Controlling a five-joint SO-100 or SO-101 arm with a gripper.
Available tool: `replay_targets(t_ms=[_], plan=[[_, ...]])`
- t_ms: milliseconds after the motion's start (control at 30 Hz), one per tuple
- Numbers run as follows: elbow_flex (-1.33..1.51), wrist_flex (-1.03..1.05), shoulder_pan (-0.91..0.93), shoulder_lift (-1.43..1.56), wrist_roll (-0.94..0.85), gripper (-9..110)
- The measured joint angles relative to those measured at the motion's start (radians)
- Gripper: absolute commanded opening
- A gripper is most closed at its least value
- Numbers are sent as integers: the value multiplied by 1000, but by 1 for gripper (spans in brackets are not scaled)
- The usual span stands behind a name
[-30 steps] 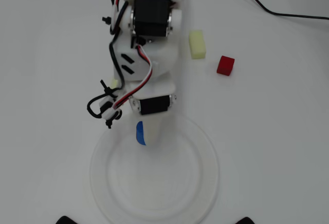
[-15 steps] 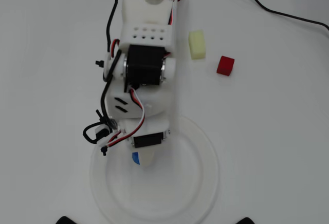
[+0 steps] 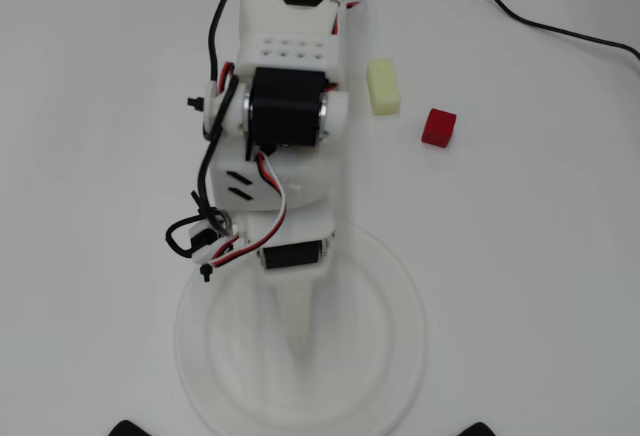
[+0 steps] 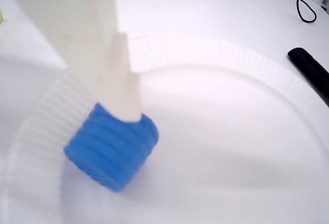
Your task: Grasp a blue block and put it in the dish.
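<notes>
In the wrist view the blue block (image 4: 110, 149), a short ribbed cylinder, is tilted and pinched under a white finger (image 4: 110, 64) of my gripper (image 4: 123, 116), just over the left inner part of the dish (image 4: 231, 54). In the overhead view the arm reaches down the picture and the blurred gripper (image 3: 298, 341) hangs over the middle of the round white dish (image 3: 400, 291). The blue block is hidden under the gripper in that view. I see only one finger clearly.
A pale yellow block (image 3: 383, 87) and a red cube (image 3: 438, 127) lie on the white table right of the arm. A black cable (image 3: 530, 24) runs across the top right. A black foot (image 4: 313, 72) lies just beyond the dish's rim.
</notes>
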Motion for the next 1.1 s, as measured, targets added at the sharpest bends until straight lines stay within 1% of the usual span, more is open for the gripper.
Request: replay_targets(t_ms=[133,200,433,600,733,867,967,1100], plan=[[31,3,0,18,20,44],[149,3,0,89,35,44],[618,3,-35,560,26,44],[893,3,-57,876,17,44],[1158,3,-3,1086,25,44],[1505,-20,26,1333,5,44],[1763,-67,31,1540,-15,44],[2065,-187,38,1787,-21,43]])
